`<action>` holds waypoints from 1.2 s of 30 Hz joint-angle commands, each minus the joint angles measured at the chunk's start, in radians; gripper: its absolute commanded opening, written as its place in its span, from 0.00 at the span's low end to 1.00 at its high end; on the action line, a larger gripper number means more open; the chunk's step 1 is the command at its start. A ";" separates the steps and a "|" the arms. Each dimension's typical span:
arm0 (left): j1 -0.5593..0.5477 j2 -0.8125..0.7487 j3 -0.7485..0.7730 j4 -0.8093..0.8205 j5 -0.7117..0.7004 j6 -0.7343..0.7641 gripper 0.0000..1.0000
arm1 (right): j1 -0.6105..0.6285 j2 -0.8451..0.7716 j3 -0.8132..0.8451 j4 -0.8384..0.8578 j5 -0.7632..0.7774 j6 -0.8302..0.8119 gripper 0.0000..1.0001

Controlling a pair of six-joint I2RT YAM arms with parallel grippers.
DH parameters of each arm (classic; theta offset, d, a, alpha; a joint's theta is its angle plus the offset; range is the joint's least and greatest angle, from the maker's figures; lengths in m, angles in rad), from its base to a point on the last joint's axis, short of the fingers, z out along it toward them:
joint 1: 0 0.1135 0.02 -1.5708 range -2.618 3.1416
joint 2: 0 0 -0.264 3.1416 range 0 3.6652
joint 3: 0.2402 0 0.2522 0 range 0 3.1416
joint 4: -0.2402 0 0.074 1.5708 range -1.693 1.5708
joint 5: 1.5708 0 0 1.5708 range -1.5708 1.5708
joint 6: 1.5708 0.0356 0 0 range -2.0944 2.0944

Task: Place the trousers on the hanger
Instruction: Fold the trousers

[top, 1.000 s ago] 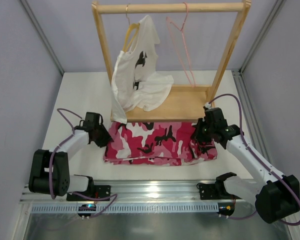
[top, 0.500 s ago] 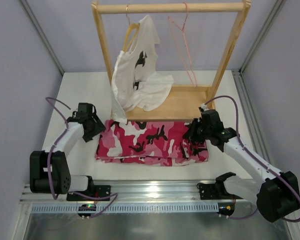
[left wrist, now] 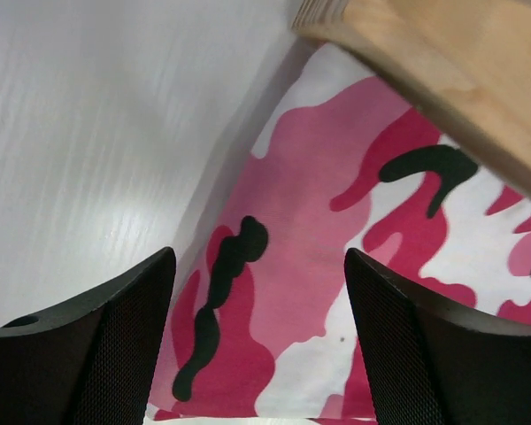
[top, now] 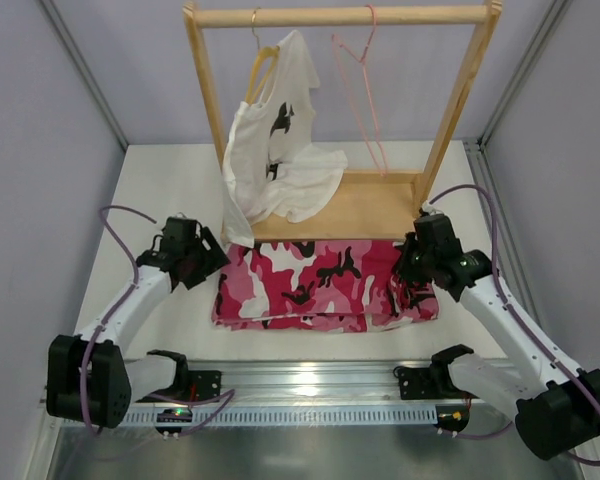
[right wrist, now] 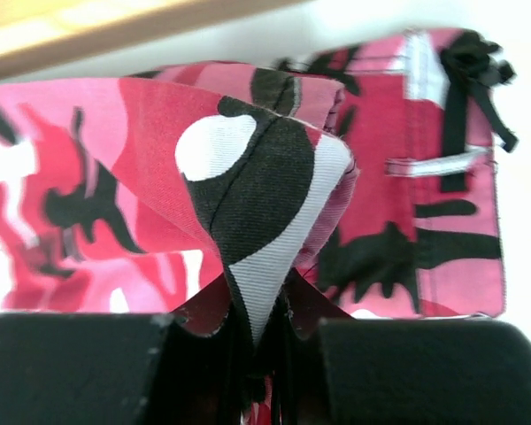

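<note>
While your right claw [right wrist: 265,350] is clamped on a raised fold of the trousers [top: 320,285], its black fingers pressed tight on the cloth, your left claw [left wrist: 258,301] has its jaws wide apart with nothing between them, over the trousers' left end. The cloth is a woven twill in pink, white and black camouflage patches. It is folded into a long flat band on the smooth white counter [top: 160,190]. At the right end the wrist view shows belt loops and a black tie.

The hanger [top: 365,100] is thin pink wire, triangular, with its curled hook over the round top bar of the wooden rack [top: 340,16]. It hangs to the right of a limp white T-shirt [top: 280,170], which is draped on a thicker wooden hanger [top: 263,62], and it touches neither the shirt nor the rack's right upright.

The trousers' far edge runs along the front of the rack's flat wooden base; you cannot tell whether it tucks beneath. Bare counter lies to the left of the cloth, and a narrower strip separates its near edge from the metal rail [top: 300,380].
</note>
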 commanded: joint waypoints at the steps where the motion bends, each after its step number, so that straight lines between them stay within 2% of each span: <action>1: -0.013 0.064 -0.043 0.045 0.022 -0.023 0.78 | -0.021 0.006 -0.053 0.005 0.187 -0.042 0.08; 2: -0.013 0.073 -0.066 0.051 -0.006 -0.015 0.78 | -0.023 0.009 -0.061 0.014 0.216 -0.044 0.22; 3: -0.013 0.083 -0.075 0.075 -0.010 -0.014 0.79 | -0.023 0.012 -0.066 0.022 0.307 -0.017 0.35; 5: -0.013 0.107 -0.089 0.094 -0.010 -0.015 0.79 | -0.029 0.027 -0.070 -0.001 0.424 0.039 0.55; 10: -0.013 0.164 -0.081 0.120 0.036 -0.007 0.80 | -0.090 0.104 -0.021 -0.042 0.512 0.088 0.60; 13: -0.013 0.179 -0.081 0.137 0.074 0.003 0.79 | -0.089 0.072 -0.015 -0.033 0.434 0.056 0.60; 14: -0.013 0.181 -0.083 0.146 0.078 0.006 0.79 | -0.087 0.052 -0.024 -0.004 0.346 0.042 0.60; 16: -0.013 0.193 -0.080 0.145 0.076 0.014 0.78 | -0.088 -0.004 -0.062 0.025 0.267 0.016 0.60; 18: -0.013 0.210 -0.077 0.145 0.075 0.022 0.72 | -0.087 -0.037 -0.098 0.077 0.157 -0.015 0.60; 19: -0.013 0.218 -0.073 0.145 0.078 0.023 0.68 | -0.088 -0.038 -0.133 0.091 0.134 -0.018 0.61; 22: -0.013 0.239 -0.072 0.155 0.078 0.022 0.33 | -0.087 -0.005 -0.191 0.137 0.141 -0.030 0.68; 23: -0.013 0.245 -0.070 0.162 0.072 0.023 0.15 | -0.088 0.009 -0.188 0.142 0.141 -0.030 0.68; 25: -0.012 0.265 -0.060 0.143 0.045 0.031 0.02 | -0.089 0.028 -0.179 0.160 0.109 -0.017 0.69; 26: -0.012 0.271 -0.035 0.128 0.030 0.048 0.00 | -0.087 0.023 -0.182 0.187 0.095 -0.013 0.69; 30: 0.035 0.287 0.035 0.035 -0.071 0.098 0.00 | -0.082 -0.012 -0.199 0.226 0.020 -0.003 0.69; 32: 0.057 0.270 0.049 0.001 -0.076 0.103 0.01 | -0.076 -0.034 -0.198 0.220 -0.012 0.005 0.69; 33: 0.066 0.261 0.061 -0.012 -0.085 0.094 0.06 | -0.072 -0.040 -0.196 0.218 -0.020 0.016 0.69; 34: 0.066 0.247 0.065 -0.024 -0.085 0.088 0.14 | -0.064 -0.044 -0.190 0.212 -0.018 0.020 0.69; 35: 0.066 0.215 0.068 -0.042 -0.080 0.079 0.43 | -0.050 -0.049 -0.184 0.193 -0.020 0.023 0.69; 36: 0.066 0.190 0.068 -0.047 -0.077 0.071 0.57 | -0.038 -0.064 -0.175 0.182 -0.018 0.027 0.69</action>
